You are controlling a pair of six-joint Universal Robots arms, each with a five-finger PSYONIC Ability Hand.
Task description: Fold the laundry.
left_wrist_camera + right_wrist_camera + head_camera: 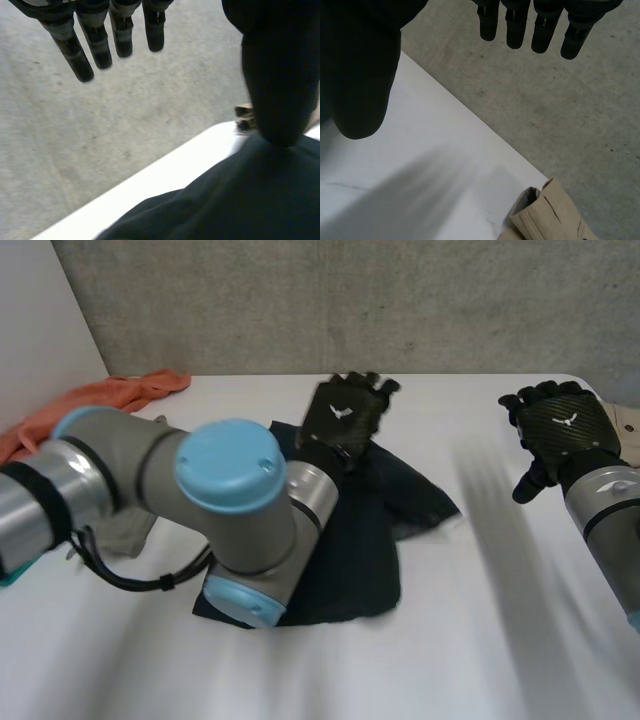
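dark cloth (pixel 372 540): this is the laundry item in play. It's spread on the white table (pixel 480 650), not squared up, with one corner sticking out toward the right hand's side.
left hand (pixel 345 412): sits over the cloth's far edge. Its fingers (pixel 100 45) are straight and spread with nothing in them. The thumb (pixel 280 85) points down at the fabric, and I can't tell if it touches.
right hand (pixel 562 425): well apart from the cloth, off its right side. Fingers (pixel 540 25) are straight and relaxed, holding nothing.
step in hand: looks like getting a grip on the far edge. I'd pinch right at a corner, bring the right hand to the other far corner, then pull the edge toward the near one evenly.
in the way: the left arm (pixel 230 500) lies across the cloth's near-left part, so that side can't fold freely.
other stuff: an orange cloth (pixel 110 398) is far off the dark cloth's left, and a beige garment (pixel 552 215) is past its right, at the table edge.
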